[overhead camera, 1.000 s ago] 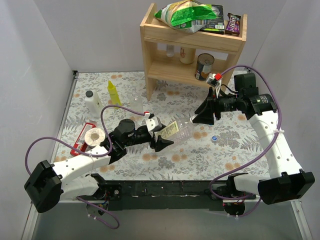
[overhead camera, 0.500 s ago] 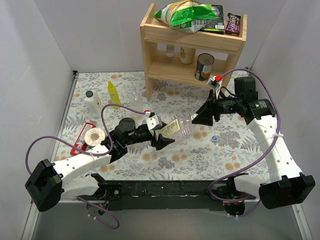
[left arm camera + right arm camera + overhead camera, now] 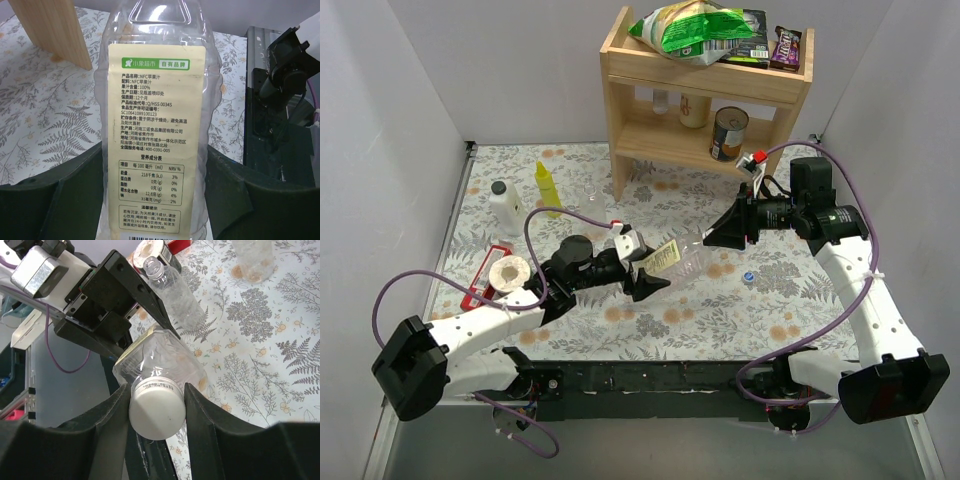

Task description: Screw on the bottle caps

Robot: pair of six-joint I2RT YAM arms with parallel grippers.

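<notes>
My left gripper is shut on the body of the larger clear bottle, which has a yellow label, and holds it tilted above the table. In the left wrist view the bottle fills the space between the fingers. My right gripper is shut on the white cap, which sits on that bottle's neck. A slim clear bottle stands uncapped on the table below. Another clear bottle stands at the back. One blue cap lies on the table; the other is out of view.
A wooden shelf with a can and snack bags stands at the back. A yellow squeeze bottle and a white black-capped bottle stand at back left. A tape roll and a red tool lie at left.
My right wrist has turned and the right arm has shifted slightly while its gripper has closed on the white cap. My left gripper and the bottle have hardly moved.
</notes>
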